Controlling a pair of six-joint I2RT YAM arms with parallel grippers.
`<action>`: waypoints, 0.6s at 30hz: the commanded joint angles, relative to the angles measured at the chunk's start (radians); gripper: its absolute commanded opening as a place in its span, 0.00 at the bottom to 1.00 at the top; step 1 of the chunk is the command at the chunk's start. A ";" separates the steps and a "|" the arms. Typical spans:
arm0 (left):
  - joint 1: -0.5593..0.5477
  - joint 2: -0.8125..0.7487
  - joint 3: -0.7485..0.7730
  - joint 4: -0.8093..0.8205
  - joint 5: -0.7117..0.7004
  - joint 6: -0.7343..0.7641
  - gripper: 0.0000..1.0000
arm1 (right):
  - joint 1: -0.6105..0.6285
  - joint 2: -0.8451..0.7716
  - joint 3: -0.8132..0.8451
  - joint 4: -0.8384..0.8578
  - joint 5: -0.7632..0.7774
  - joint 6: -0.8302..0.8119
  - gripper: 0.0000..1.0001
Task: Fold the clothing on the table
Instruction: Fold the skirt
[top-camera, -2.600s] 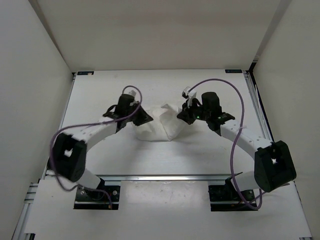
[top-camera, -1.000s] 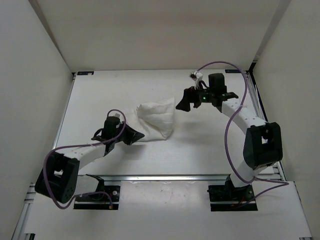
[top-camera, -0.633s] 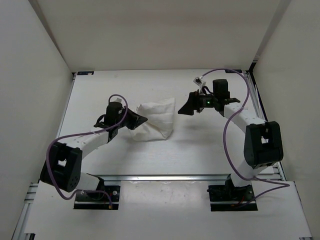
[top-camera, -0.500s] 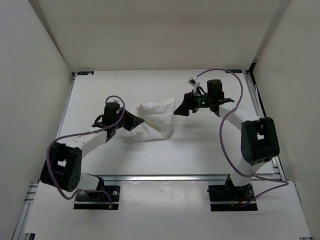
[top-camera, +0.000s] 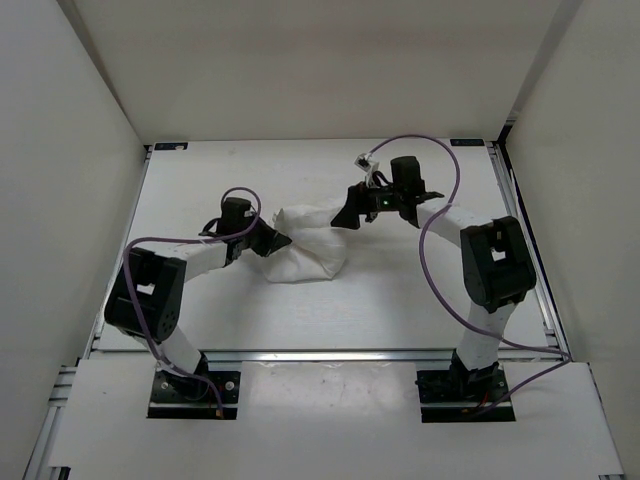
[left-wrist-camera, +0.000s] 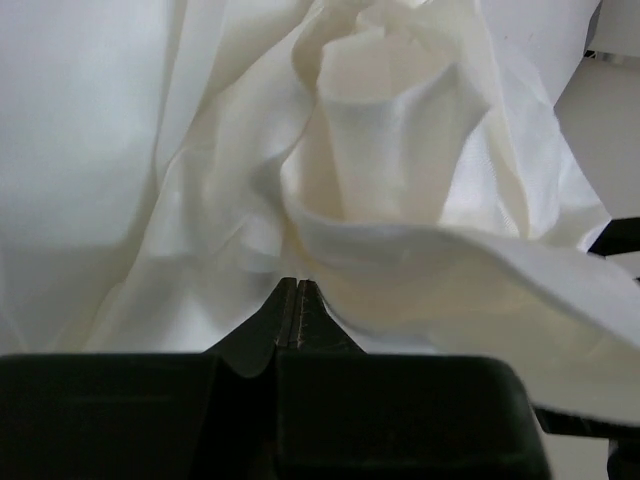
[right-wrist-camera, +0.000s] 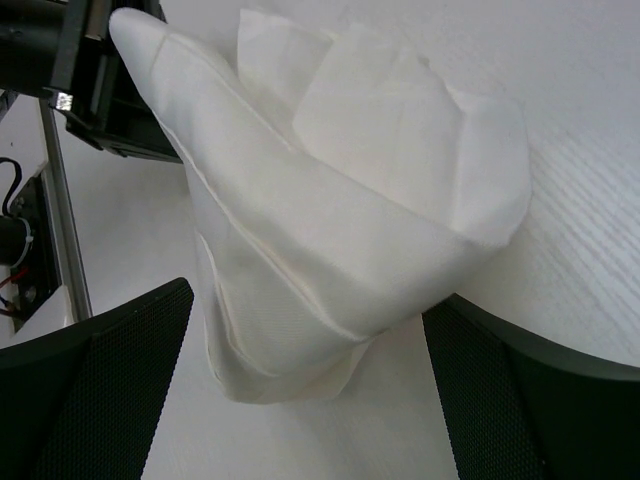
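You've no neat fold yet: the clothing (top-camera: 310, 245) lies bunched, with the left gripper (top-camera: 272, 242) clenched at its edge and the right gripper (top-camera: 348, 215) spread wide around the opposite corner.

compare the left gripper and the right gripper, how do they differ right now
The left gripper is shut, apparently pinching a fold of the clothing; the right gripper is wide open and holds nothing. The left gripper sits at the clothing's left edge; the right gripper faces its far right corner. Both are black and low over the table.
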 joint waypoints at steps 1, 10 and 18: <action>0.007 0.022 0.082 0.031 -0.017 0.022 0.00 | 0.017 0.010 0.062 0.046 0.014 -0.032 0.99; -0.001 -0.016 0.105 0.094 0.076 0.013 0.00 | 0.030 0.011 0.103 0.013 0.017 -0.066 0.99; 0.039 -0.101 0.099 -0.063 0.108 0.319 0.99 | 0.014 0.019 0.096 -0.015 -0.003 -0.075 0.99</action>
